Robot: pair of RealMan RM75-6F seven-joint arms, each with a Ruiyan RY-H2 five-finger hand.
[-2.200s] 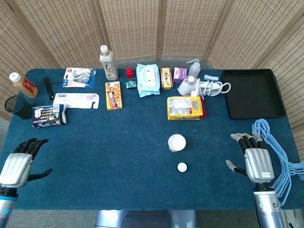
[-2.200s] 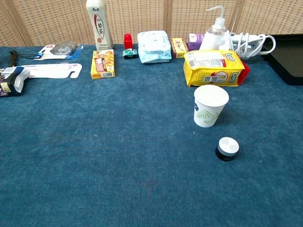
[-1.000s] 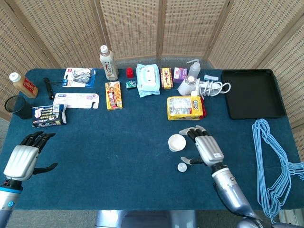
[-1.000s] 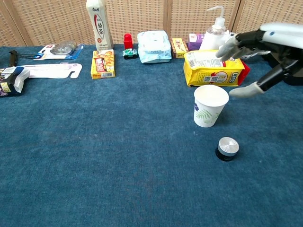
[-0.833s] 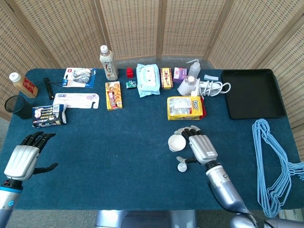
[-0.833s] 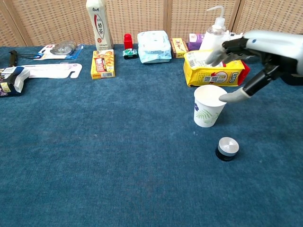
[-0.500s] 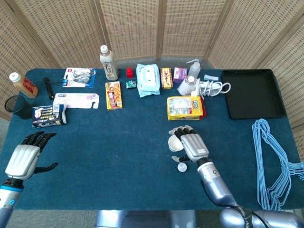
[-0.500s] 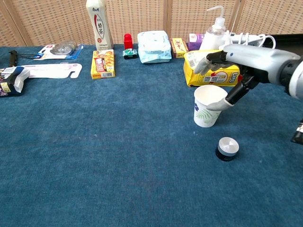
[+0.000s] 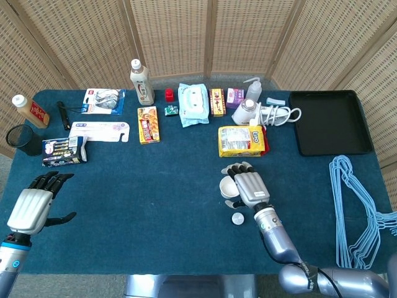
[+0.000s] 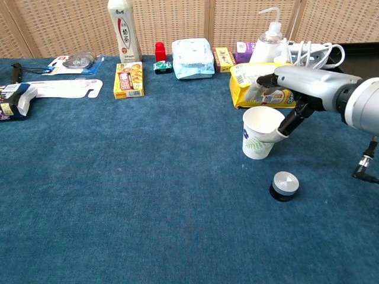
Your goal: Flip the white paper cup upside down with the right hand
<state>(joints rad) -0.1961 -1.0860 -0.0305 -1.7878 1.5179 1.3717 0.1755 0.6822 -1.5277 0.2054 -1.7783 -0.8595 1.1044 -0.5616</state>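
The white paper cup [image 10: 259, 134] with a green leaf print stands upright, mouth up, right of the table's middle. My right hand [image 10: 296, 89] reaches in from the right. Its thumb [image 10: 283, 128] lies against the cup's right side near the rim, and its fingers [image 10: 259, 89] are spread just behind the rim. In the head view the right hand [image 9: 247, 187] covers the right part of the cup [image 9: 227, 187]. My left hand [image 9: 28, 210] hovers open at the front left corner, holding nothing.
A small black jar with a silver lid [image 10: 284, 185] stands just in front of the cup. A yellow snack bag [image 10: 269, 83] lies right behind it. A black tray [image 9: 329, 121] and blue hangers [image 9: 360, 211] are on the right. Bottles and packets line the back.
My right hand has swept in from the front right edge to the cup, and its thumb now lies against the cup's side. The cup has stayed upright. The left hand barely moved.
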